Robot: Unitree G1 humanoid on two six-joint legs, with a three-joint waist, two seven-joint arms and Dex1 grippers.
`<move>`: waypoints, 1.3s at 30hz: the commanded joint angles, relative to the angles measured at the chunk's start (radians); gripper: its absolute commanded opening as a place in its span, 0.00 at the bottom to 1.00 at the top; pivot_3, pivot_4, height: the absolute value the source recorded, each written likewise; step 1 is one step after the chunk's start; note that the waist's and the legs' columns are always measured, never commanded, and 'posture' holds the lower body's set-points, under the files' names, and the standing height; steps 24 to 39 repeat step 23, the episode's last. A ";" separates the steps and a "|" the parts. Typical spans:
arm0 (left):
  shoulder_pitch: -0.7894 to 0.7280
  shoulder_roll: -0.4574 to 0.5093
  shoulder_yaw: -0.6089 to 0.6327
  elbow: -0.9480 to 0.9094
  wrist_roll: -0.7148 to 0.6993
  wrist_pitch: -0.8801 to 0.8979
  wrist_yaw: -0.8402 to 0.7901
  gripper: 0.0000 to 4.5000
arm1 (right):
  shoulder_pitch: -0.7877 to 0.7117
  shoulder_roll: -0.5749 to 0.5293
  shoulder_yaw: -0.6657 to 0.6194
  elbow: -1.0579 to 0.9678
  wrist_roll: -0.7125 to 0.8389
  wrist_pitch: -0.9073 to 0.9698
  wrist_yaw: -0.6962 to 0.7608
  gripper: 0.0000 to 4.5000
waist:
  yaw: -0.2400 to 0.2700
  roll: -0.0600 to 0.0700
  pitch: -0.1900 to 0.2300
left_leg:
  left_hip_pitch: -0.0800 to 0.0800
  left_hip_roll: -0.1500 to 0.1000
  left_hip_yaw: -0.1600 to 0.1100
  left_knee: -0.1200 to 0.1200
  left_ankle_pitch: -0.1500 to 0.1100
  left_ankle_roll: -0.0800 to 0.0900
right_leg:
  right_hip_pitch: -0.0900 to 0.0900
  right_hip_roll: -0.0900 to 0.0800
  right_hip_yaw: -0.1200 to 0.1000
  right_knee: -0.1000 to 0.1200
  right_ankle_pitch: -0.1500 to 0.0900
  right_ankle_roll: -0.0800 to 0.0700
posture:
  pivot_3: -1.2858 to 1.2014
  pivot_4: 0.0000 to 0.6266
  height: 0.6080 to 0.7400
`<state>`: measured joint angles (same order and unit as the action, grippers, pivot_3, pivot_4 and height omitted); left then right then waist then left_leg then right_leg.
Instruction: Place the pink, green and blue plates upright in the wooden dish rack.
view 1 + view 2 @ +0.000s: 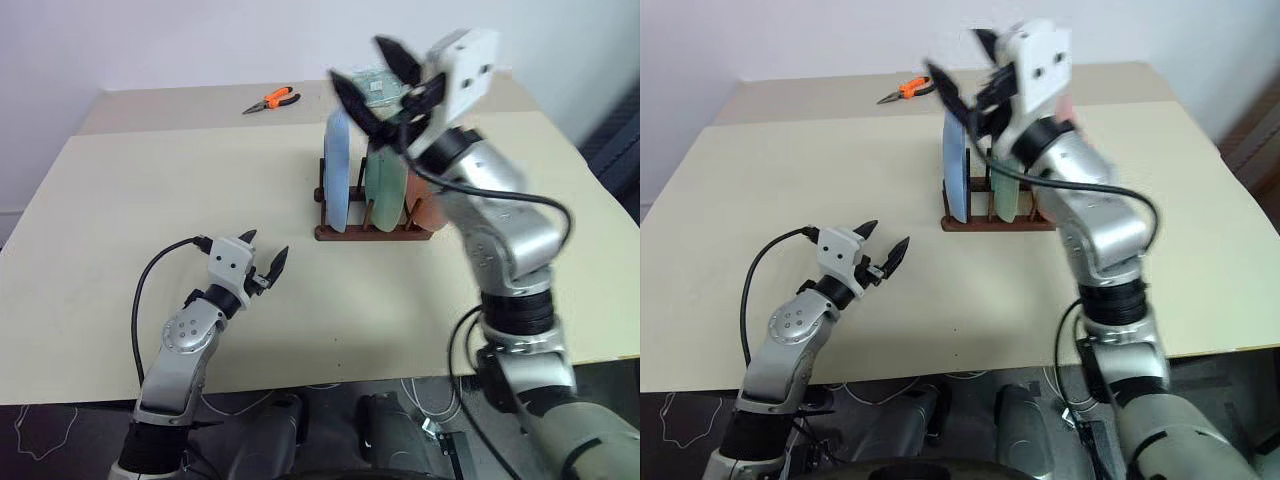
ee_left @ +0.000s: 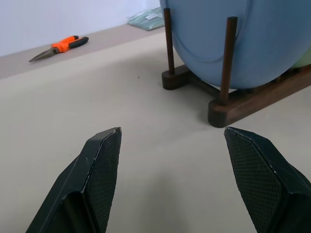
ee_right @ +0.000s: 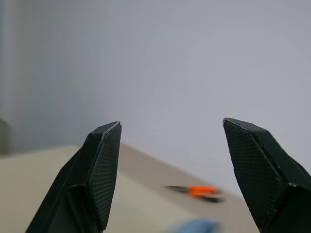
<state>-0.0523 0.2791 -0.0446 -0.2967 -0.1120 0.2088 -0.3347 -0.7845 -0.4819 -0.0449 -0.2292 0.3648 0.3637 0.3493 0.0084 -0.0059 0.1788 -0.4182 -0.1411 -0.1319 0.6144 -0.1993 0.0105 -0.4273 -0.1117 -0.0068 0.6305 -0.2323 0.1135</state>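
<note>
Standing upright in the small dark brown wooden dish rack [image 1: 372, 231]: blue plate [image 1: 338, 170], green plate [image 1: 381, 175], pink plate [image 1: 424, 208].
Right gripper [image 1: 378, 75] wide, empty, above rack; left gripper [image 1: 262, 250] wide, empty, over beige table [image 1: 150, 180].

Count of items on the beige table [image 1: 150, 200].
Three plates stand in one wooden dish rack [image 1: 375, 232]: one blue plate [image 1: 337, 170], one green plate [image 1: 381, 178] and one pink plate [image 1: 424, 205]. One pair of orange-handled pliers [image 1: 271, 99] lies at the far side of the table. One flat clear packet [image 2: 148, 17] lies behind the rack. Two grippers are present, the left gripper [image 1: 266, 256] and the right gripper [image 1: 376, 78], each with two black fingers, making four fingers in all.
</note>
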 commanded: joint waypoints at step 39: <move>0.038 0.114 0.144 0.111 0.031 -0.080 0.017 0.77 | 0.560 -0.193 -0.225 0.320 -0.093 -0.233 0.271 0.75 | -0.009 0.004 0.001 | 0.001 0.002 0.005 0.001 -0.001 0.001 | 0.001 -0.002 0.002 0.000 0.000 0.000 | 0.52 0.24 0.91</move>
